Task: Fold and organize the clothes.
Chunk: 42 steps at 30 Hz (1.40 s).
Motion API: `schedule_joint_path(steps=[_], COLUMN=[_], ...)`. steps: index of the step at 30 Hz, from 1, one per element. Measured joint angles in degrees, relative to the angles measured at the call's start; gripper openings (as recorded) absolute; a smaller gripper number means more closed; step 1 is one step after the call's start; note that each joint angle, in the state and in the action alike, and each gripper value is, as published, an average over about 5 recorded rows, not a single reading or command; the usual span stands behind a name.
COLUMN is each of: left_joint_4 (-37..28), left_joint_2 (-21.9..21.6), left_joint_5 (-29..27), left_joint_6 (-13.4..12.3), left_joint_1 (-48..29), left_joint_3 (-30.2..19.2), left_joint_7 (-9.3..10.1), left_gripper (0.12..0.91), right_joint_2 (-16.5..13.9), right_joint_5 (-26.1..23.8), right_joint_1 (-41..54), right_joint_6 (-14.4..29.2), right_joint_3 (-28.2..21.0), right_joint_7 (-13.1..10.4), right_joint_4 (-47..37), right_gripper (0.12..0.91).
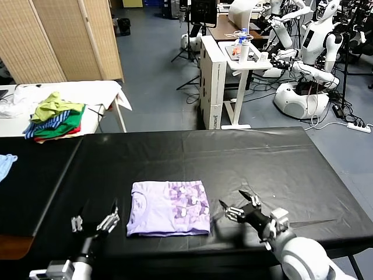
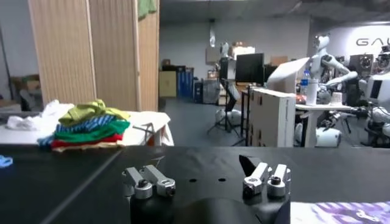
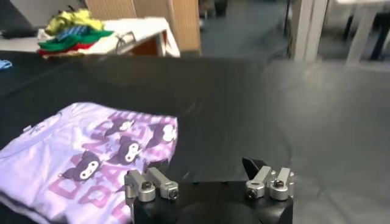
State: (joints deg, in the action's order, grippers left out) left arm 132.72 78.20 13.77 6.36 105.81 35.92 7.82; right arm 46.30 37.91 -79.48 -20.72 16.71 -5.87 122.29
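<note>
The lavender T-shirt (image 1: 169, 208) lies folded into a neat rectangle on the black table (image 1: 280, 163), its purple-and-white print facing up. The right wrist view shows the T-shirt (image 3: 85, 158) just off one side of the jaws. My right gripper (image 1: 240, 205) hovers low over the table just right of the shirt, open, with nothing between its fingers. My left gripper (image 1: 94, 218) sits near the front edge, left of the shirt, open and empty. In the left wrist view a corner of the shirt (image 2: 341, 213) shows beside the left gripper (image 2: 207, 182).
A pile of green, yellow, striped blue and red garments (image 1: 55, 119) rests on a white table at the back left. A light blue cloth (image 1: 6, 163) lies at the left edge. Other robots and a white desk (image 1: 233, 64) stand behind the table.
</note>
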Motion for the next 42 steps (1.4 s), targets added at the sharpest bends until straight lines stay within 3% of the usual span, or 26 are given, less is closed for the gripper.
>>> schedule_joint_path(steps=[8, 19, 24, 42], left_joint_4=[2.54, 6.30, 7.18, 7.45], left_joint_2=[-1.81, -2.91, -3.54, -4.16], left_joint_5=[1.58, 4.40, 4.49, 4.83], left_joint_6=[-0.03, 2.17, 2.80, 4.33], left_joint_1=[4.78, 10.89, 12.07, 12.59], left_joint_3=[0.13, -1.37, -1.32, -1.17], left_joint_7=[0.76, 3.13, 4.56, 4.25], left_gripper=[0.907, 0.907, 0.907, 0.907], right_joint_2=[0.23, 2.87, 4.22, 5.62], right_joint_5=[-3.73, -7.68, -9.25, -9.82], right_joint_1=[-11.90, -28.37, -33.44, -38.32], right_joint_6=[8.60, 15.00, 15.86, 15.49], right_joint_3=[8.29, 19.03, 20.01, 20.59], right_joint_7=[-1.24, -1.59, -3.08, -4.12], right_joint_4=[4.02, 8.56, 9.70, 10.50], right_gripper=[0.907, 0.907, 0.907, 0.907])
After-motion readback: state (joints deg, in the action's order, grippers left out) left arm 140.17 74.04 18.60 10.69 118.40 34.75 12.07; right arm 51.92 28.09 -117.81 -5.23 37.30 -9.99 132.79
